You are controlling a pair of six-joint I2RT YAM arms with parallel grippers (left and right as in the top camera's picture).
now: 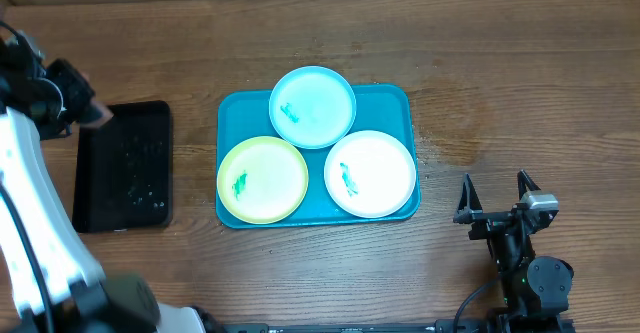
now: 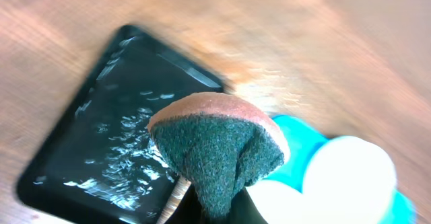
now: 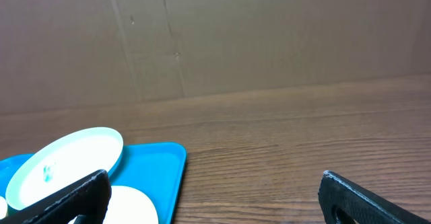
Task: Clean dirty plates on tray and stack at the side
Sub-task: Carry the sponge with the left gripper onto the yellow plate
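Note:
The turquoise tray [image 1: 236,115] lies mid-table with three plates on it. The pale blue plate [image 1: 312,107] is at the back, the yellow-green plate [image 1: 262,179] at front left, the white plate [image 1: 370,174] at front right. Each carries a green smear. My left gripper [image 1: 88,110] is at the far left, above the back edge of a black tray, shut on a sponge [image 2: 215,150] with a dark green scouring face and brown back. My right gripper [image 1: 495,201] is open and empty, right of the turquoise tray [image 3: 158,167]. The right wrist view shows the pale blue plate [image 3: 64,160] and the white plate [image 3: 131,207].
A narrow black tray [image 1: 125,165], wet with droplets, lies left of the turquoise tray; it also shows in the left wrist view [image 2: 94,150]. A cardboard wall stands behind the wooden table [image 3: 269,56]. Bare wood lies right of the tray.

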